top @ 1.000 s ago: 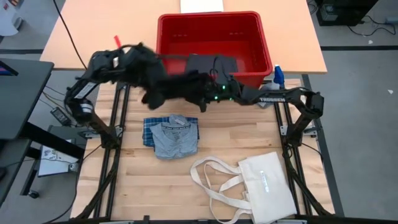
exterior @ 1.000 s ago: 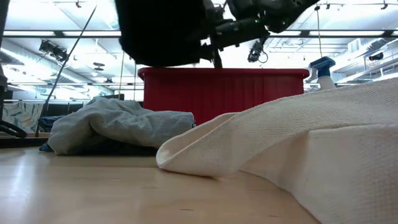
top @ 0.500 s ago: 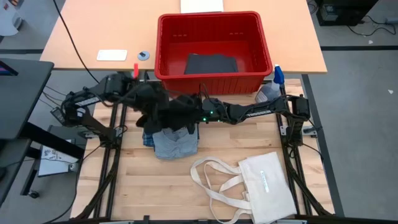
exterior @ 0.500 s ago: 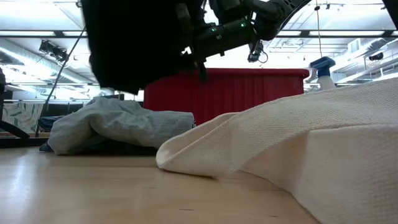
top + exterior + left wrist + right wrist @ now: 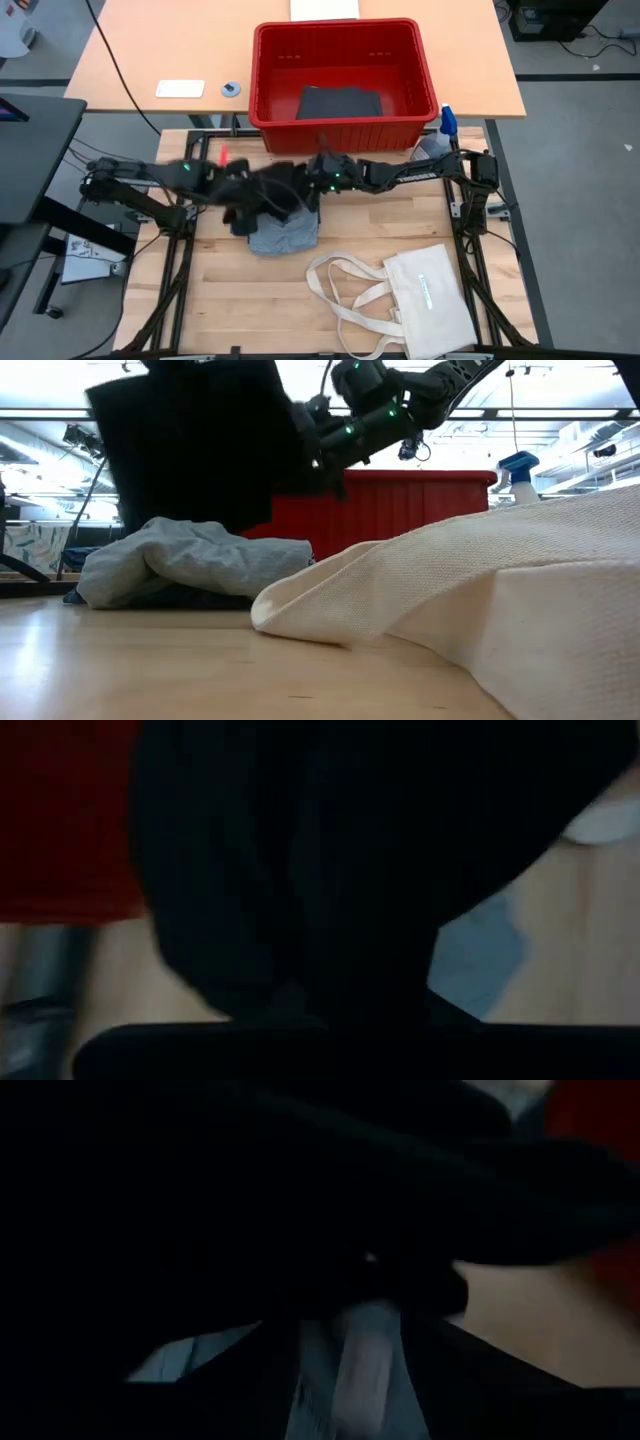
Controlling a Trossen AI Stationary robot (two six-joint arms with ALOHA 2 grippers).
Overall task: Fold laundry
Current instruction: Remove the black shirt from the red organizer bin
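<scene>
My left gripper carries the black piece (image 5: 268, 195) (image 5: 195, 450) in the air. It hangs as a broad dark sheet over the folded light blue-grey piece (image 5: 285, 232) (image 5: 190, 560), which lies on the table. The plaid piece under that one is mostly covered. My left gripper (image 5: 238, 190) is at the sheet's left end and my right gripper (image 5: 312, 180) (image 5: 318, 448) at its right end. The dark grey piece (image 5: 340, 102) lies on the floor of the red basket (image 5: 262, 80). Black cloth fills both wrist views. My left gripper holds the left end of the black piece (image 5: 248, 192); the cloth itself hides the fingers and the place of contact. That end is lifted clear of the table. My right gripper is part open and empty beside the sheet's upper right edge (image 5: 300, 435), coming level from the table's right. The cloth hangs below it, its lower hem (image 5: 200, 525) just above the folded pile.
The cream tote bag (image 5: 425, 290) (image 5: 500, 590) lies at the near right with its handles spread toward the middle. A spray bottle (image 5: 445, 122) stands to the right of the basket. Bare wood shows at the table's near left.
My left gripper has carried the black piece from beside the basket toward the near edge and down, so it now hangs over the folded pile. The left arm has dropped low and stretched out toward the middle of the table.
</scene>
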